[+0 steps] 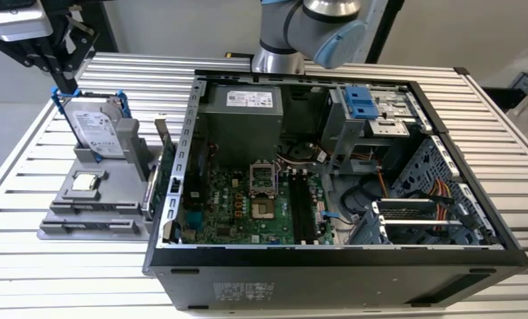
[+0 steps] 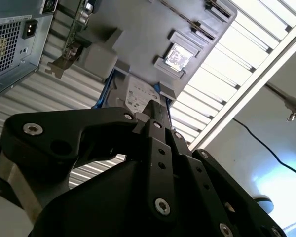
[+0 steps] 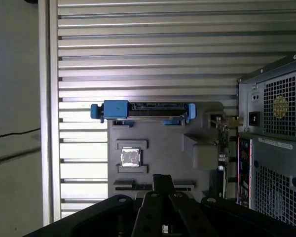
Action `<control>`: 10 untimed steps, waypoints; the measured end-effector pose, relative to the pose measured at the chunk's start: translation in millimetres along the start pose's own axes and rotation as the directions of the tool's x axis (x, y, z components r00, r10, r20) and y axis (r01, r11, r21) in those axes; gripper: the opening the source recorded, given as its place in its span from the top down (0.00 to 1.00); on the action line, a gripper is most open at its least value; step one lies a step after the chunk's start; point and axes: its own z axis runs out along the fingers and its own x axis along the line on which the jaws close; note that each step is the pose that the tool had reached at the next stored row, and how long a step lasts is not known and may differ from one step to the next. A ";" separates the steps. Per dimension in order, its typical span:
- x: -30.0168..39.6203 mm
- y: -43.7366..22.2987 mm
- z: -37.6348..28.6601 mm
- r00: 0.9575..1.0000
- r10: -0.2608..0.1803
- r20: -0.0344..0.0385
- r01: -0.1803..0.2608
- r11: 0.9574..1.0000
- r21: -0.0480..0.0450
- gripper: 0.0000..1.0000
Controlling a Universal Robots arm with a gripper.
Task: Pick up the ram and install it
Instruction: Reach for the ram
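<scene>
arm (image 1: 286, 36) upright (jaws together)

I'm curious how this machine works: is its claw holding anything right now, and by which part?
Nothing is held. The gripper is shut with nothing between its fingers, and it hovers over the grey holder on the table.

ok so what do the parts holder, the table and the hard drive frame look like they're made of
The parts holder looks like matte grey plastic, possibly printed: dull, uniform, blocky. The table looks like bare aluminium: pale ribbed slats with a soft sheen. The hard drive frame looks like moulded plastic: saturated blue, with clip-like ends.
</scene>
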 end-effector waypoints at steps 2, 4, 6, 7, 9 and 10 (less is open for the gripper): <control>-0.2 -1.2 0.0 1.000 0.000 0.000 0.000 1.000 0.000 1.00; -0.4 -2.6 -0.1 1.000 0.000 0.000 0.000 1.000 0.000 1.00; -0.6 -4.0 -0.2 1.000 0.000 0.000 0.000 1.000 0.000 1.00; -0.7 -4.6 -0.2 1.000 0.000 0.000 0.000 1.000 0.000 1.00; -0.8 -5.8 -0.3 1.000 0.000 0.000 0.000 1.000 0.000 1.00; -0.9 -6.4 -0.3 1.000 0.000 0.000 0.000 1.000 0.000 1.00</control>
